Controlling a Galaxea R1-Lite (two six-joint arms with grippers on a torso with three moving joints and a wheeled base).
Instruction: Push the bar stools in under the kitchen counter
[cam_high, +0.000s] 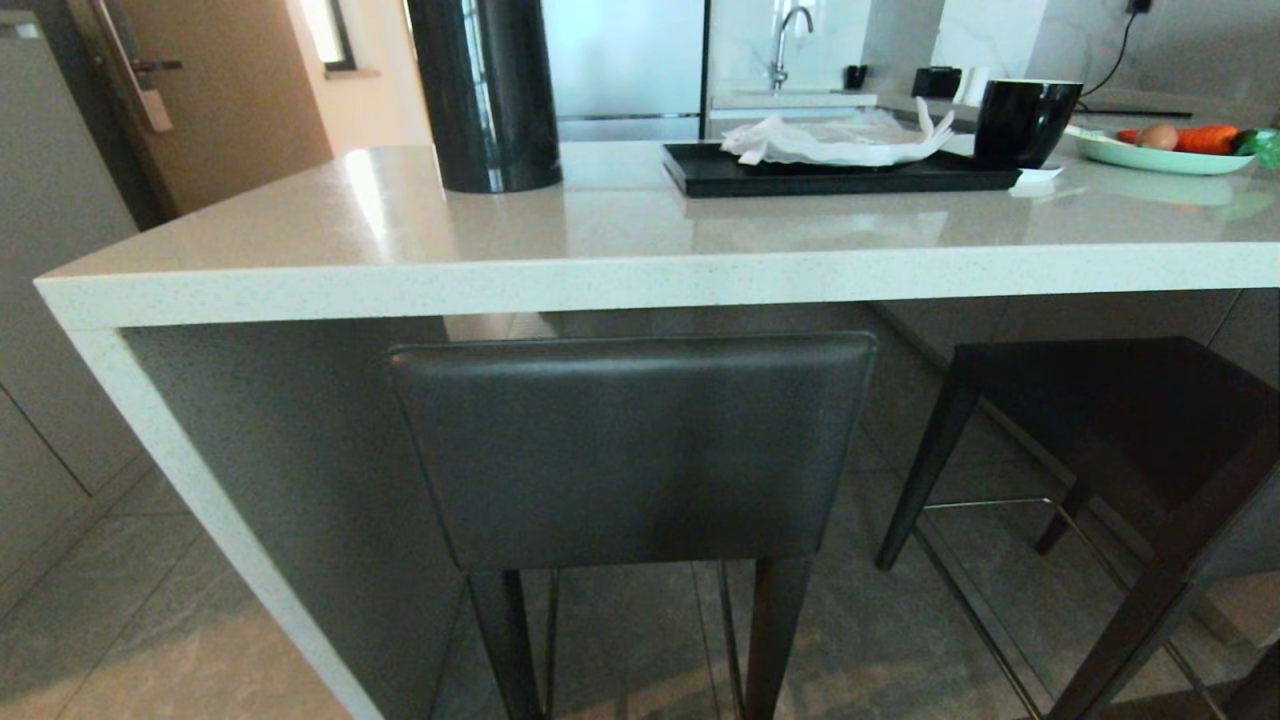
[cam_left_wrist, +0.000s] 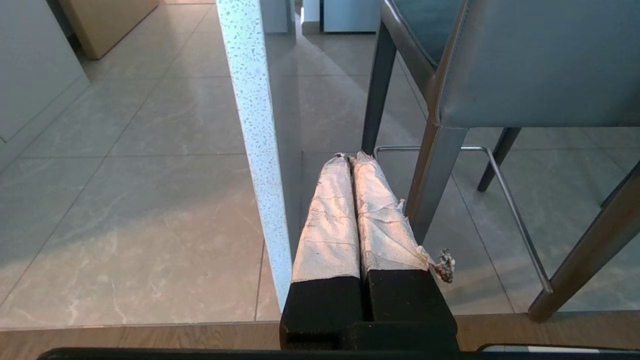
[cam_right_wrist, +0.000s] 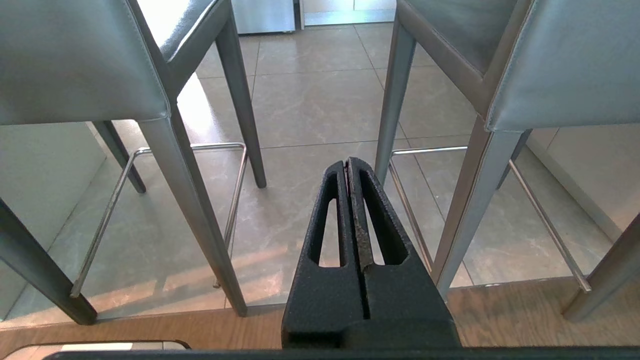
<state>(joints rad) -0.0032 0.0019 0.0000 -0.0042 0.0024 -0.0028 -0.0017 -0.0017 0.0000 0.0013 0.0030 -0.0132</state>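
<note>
Both tools closed w/ nothing held, left tool (cam_left_wrist: 349, 157) by the counter (cam_high: 640, 280) side slab, right tool (cam_right_wrist: 348, 162) low btwn the bar stools (cam_high: 632, 450), both out front; push off-centre and you'll skew one into that slab.

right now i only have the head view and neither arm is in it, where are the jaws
observer: left gripper is low, aimed at the floor between the side slab and a stool leg, jaws shut on nothing.
operator: and the right one
observer: right gripper is low too, aimed at the gap between one stool and the other stool, jaws shut, touching neither.
</note>
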